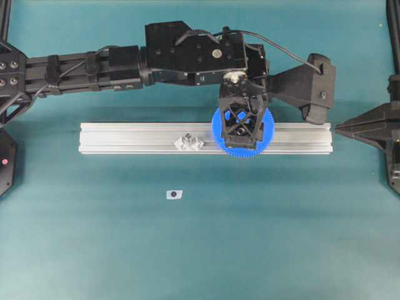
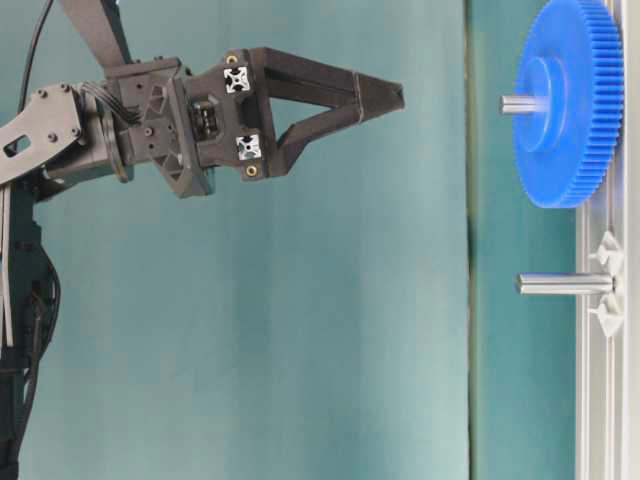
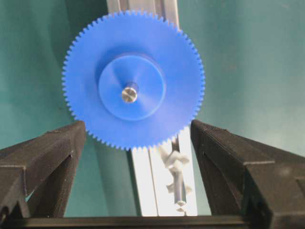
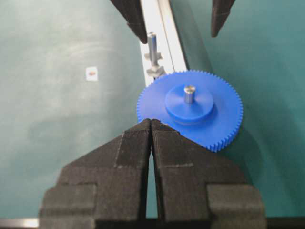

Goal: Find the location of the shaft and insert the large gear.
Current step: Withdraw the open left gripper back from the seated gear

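The large gear (image 1: 220, 134), a bright blue toothed disc, lies flat on the aluminium rail (image 1: 125, 137), threaded on the upright shaft (image 3: 129, 92). The shaft's tip pokes up through the gear's hub (image 4: 189, 93). My left gripper (image 3: 137, 128) hangs straight above the gear (image 3: 133, 52), open, its fingers (image 3: 57, 148) spread narrower than the disc and clear of it. In the table-level view the left gripper (image 2: 395, 95) stands off from the gear (image 2: 565, 100). My right gripper (image 4: 151, 121) is shut and empty, pointing at the gear's rim from the rail's right end (image 1: 339, 129).
A second bare upright peg (image 1: 189, 142) with clear feet stands on the rail left of the gear, also seen as peg (image 2: 560, 283). A small clear piece with a dark spot (image 1: 174, 194) lies on the teal table in front of the rail.
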